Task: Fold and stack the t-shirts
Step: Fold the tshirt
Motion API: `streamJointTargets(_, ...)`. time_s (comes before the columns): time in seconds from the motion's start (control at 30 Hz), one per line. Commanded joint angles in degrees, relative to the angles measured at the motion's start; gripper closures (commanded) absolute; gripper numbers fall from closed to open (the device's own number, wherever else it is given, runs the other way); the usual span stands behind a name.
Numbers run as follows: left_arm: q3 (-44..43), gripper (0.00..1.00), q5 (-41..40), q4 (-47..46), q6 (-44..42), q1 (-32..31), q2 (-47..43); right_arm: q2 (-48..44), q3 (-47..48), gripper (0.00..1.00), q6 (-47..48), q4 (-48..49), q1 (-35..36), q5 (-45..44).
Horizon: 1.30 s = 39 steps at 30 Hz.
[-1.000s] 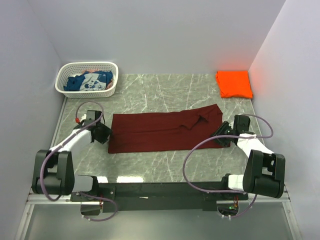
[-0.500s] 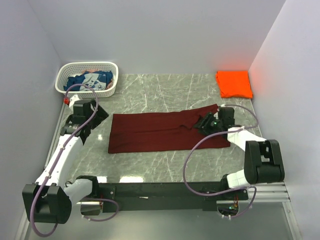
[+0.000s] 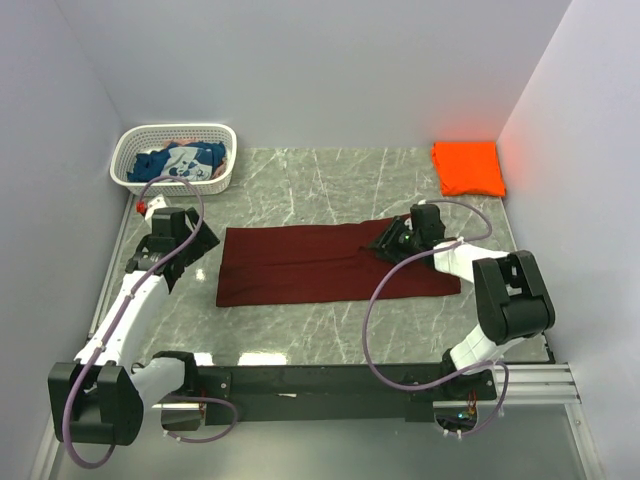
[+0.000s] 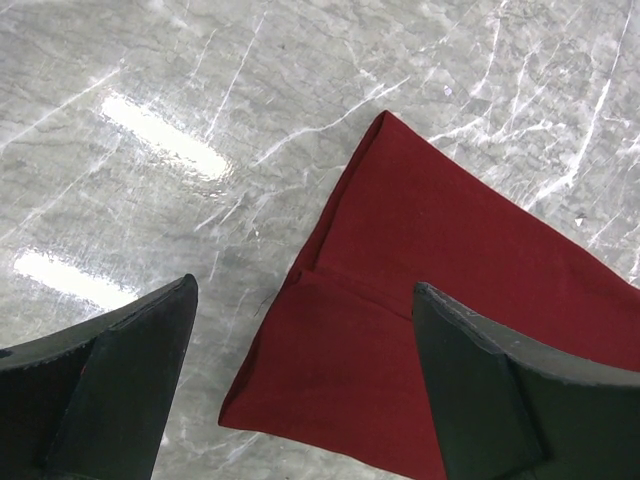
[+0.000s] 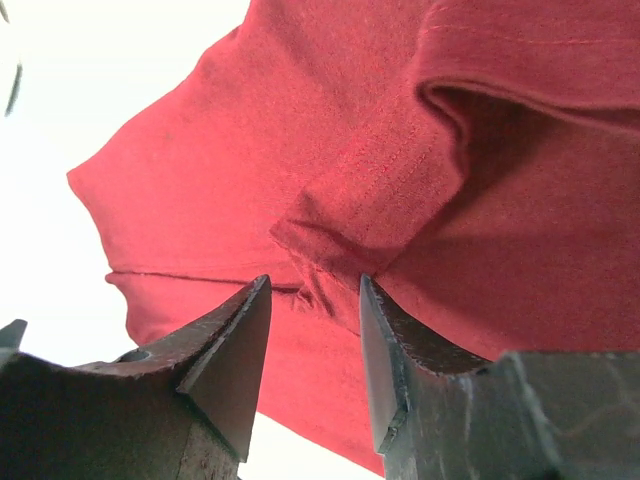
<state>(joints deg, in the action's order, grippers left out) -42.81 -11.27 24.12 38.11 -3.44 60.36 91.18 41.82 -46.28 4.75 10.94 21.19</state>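
Lifting clear of the maroon t-shirt [image 3: 320, 263], the left arm [image 3: 130, 300] has let go; its jaws stand wide and empty, the shirt's corner flat on the table [image 3: 300, 180] below them; the right arm [image 3: 455, 262] has swung in over the other end, jaws half-parted astride a sleeve fold, grasping or not I cannot tell; another fold seems due; well beyond the left jaws the basket [image 3: 170, 184] holds the blue t-shirt [image 3: 180, 162]; the orange t-shirt [image 3: 468, 168] lies folded beyond the right jaws
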Motion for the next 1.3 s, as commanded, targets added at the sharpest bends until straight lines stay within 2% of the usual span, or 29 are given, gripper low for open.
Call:
streamJointTargets(0.0, -1.23, 0.07, 0.02, -2.32, -1.28, 0.1, -0.42, 1.02, 2.21, 0.52, -0.13, -0.09, 1.27, -2.91)
streamJointTargets(0.17, -1.14, 0.07, 0.63, -2.41, -1.28, 0.1, -0.24, 1.72, 2.39, 0.53, 0.93, -1.41, 1.98, -5.54)
streamJointTargets(0.43, -1.14, 0.07, 0.81, -2.59, -1.37, 0.1, -0.06, 3.74, 4.31, 0.54, 2.42, 0.17, 5.58, -4.49)
streamJointTargets(0.7, -0.88, 0.07, 2.47, -3.38, -1.63, 0.1, -0.06, 0.68, 7.66, 0.54, 6.64, -6.14, 7.87, -6.86)
streamJointTargets(0.83, -0.44, 0.07, 7.21, -4.52, -0.76, -0.25, 0.2, -3.1, 7.22, 0.54, 11.37, -10.9, 7.43, -8.53)
streamJointTargets(0.93, -2.01, 0.07, 10.73, -4.52, 1.7, -2.53, 1.77, -6.97, 6.34, 0.53, 14.45, -13.63, 5.07, -9.24)
streamJointTargets(0.97, -2.63, 0.07, 11.44, -4.69, 2.4, -5.06, 2.3, -7.85, 5.91, 0.53, 14.9, -13.89, 4.01, -8.02)
streamJointTargets(1.13, -9.03, 0.09, 12.41, -7.32, 7.68, -16.14, 9.49, -11.72, 3.44, 0.53, 15.0, -12.23, -8.71, -1.07)
streamJointTargets(1.27, -15.63, 0.23, 13.99, -10.84, 10.49, -26.16, 17.5, -11.02, 3.7, 0.55, 13.59, -10.65, -16.2, 3.5)
